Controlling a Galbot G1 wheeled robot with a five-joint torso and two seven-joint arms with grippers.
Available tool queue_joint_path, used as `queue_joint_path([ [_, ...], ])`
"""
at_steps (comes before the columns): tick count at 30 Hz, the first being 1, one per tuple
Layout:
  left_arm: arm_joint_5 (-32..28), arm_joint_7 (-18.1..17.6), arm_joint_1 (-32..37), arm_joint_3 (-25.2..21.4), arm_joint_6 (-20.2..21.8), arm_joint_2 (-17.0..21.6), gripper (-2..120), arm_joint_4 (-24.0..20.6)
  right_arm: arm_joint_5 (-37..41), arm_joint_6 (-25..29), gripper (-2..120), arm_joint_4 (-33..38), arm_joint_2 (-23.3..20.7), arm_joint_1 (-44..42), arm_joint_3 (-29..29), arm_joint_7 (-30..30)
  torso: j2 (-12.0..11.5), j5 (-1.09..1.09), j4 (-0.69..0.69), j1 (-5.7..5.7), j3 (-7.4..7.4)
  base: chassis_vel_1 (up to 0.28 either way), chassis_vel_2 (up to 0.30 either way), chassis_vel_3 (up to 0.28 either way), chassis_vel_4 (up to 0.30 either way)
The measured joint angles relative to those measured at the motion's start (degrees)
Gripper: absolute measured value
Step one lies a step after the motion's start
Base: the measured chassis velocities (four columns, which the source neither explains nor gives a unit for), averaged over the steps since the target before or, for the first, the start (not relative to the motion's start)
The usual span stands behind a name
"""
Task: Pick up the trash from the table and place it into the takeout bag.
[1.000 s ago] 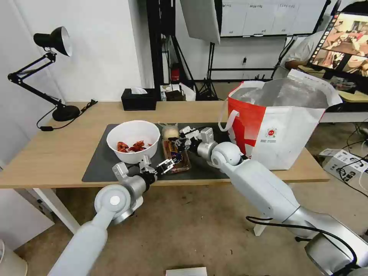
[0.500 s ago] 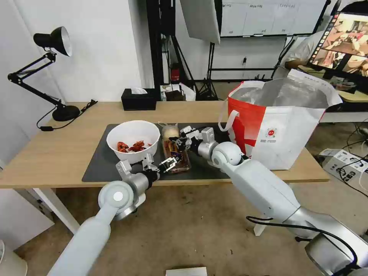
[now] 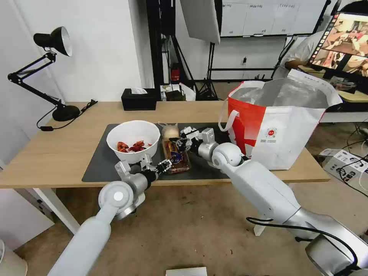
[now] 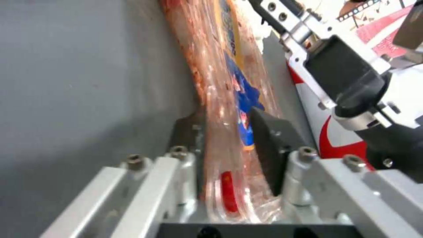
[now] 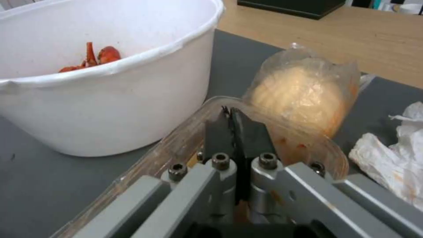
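Note:
The clear tray [image 3: 177, 158] with food bits lies on the dark mat [image 3: 99, 168], right of the white bowl [image 3: 133, 141] of red scraps. My left gripper [image 3: 165, 165] is at the tray's near end, and its fingers [image 4: 269, 138] press the tray [image 4: 229, 99] from both sides. My right gripper [image 3: 180, 142] is shut on the tray's far rim [image 5: 207, 109], its pads [image 5: 247, 132] pinched together. The bagged bun [image 5: 299, 96] rests just beyond, with the crumpled napkin [image 5: 392, 155] beside it. At the table's right end the takeout bag [image 3: 283, 122] stands open.
A black tissue box [image 3: 138, 99] sits at the back of the table [image 3: 57, 153], and a black desk lamp [image 3: 57, 42] stands at the far left. The bowl [image 5: 110, 82] is close beside the tray. Bare wood lies left of the mat.
My left gripper has moved in to the tray's near end and its fingers have narrowed onto it. The right arm has stayed on the far rim.

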Motion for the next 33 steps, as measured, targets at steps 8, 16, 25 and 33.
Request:
queue_joint_path([
  [8, 0.51, -0.14, 0.02, 0.01, -0.14, 0.33, 0, -0.17, -0.03, -0.44, 0, 0.01, -0.03, -0.66, 0.36, 0.08, 0.0, 0.0, 0.0, 0.0, 0.0, 0.0, 0.0, 0.0, 0.0],
  [16, 0.59, -0.22, 0.16, -0.17, -0.3, 0.37, 0, -0.95, 0.68, -0.45, 0, 1.53, -0.49, -1.21, 1.59, 0.61, 0.0, 0.01, 0.0, 0.0, 0.0, 0.0, 0.0, 0.0, 0.0],
  [25, 0.11, -0.2, 1.81, -1.36, -0.45, 0.55, 0, -5.05, 5.33, 0.15, 0, 11.78, -4.21, -4.62, 7.15, 3.74, 0.0, 0.01, 0.0, 0.0, 0.0, 0.0, 0.0, 0.0, 0.0],
  [33, -0.94, -0.86, 3.35, -3.35, -1.03, 0.77, 0, -10.1, 11.34, 4.06, 0, 25.12, -10.05, -13.11, 16.01, 10.74, 0.0, 0.01, 0.0, 0.0, -0.01, 0.0, 0.0, 0.0, 0.0],
])
